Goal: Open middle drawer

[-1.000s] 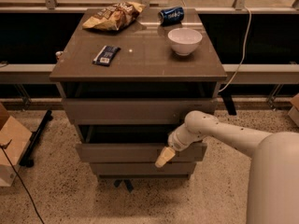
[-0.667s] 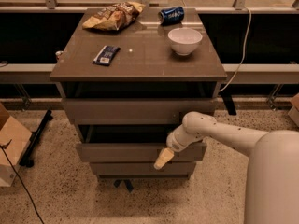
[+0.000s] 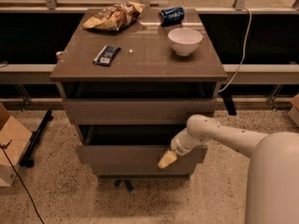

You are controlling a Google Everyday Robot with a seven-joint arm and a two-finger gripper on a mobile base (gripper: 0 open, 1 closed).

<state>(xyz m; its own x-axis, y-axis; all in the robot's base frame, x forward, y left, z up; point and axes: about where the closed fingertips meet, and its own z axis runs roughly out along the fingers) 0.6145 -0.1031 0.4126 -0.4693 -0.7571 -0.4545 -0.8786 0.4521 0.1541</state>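
Camera view looks down on a grey-brown desk (image 3: 149, 62) in the centre of the frame. The middle drawer (image 3: 126, 155) sits in the lower centre, its front standing forward of the top drawer (image 3: 135, 110) with a dark gap showing above it. The gripper (image 3: 167, 159) lies against the right part of that front, its tan tip pointing down-left from the white arm (image 3: 219, 134) at lower right. I cannot tell whether its grip is clenched or released. On the desk are a chip bag (image 3: 114, 15), a blue can (image 3: 172, 15), a white bowl (image 3: 185, 41) and a dark packet (image 3: 106, 55).
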